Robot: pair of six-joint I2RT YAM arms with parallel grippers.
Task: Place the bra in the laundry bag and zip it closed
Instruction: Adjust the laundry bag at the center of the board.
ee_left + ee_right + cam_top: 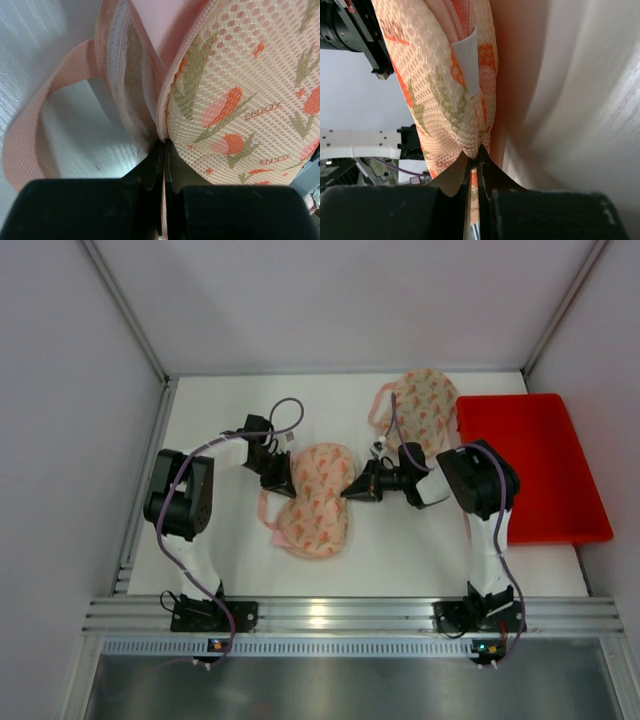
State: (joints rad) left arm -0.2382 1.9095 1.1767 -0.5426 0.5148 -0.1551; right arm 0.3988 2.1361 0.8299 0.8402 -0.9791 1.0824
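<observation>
Mesh laundry bag (318, 502) printed with orange flowers, lying mid-surface (400, 550), your left tool (283, 483) clenched on its left edge, your right tool (351, 490) clenched on its right edge, pink strap (25, 125) looping out by the left tool.

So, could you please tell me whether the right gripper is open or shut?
Shut: the right gripper pinches a fold of the mesh laundry bag, its tips pressed together.
</observation>
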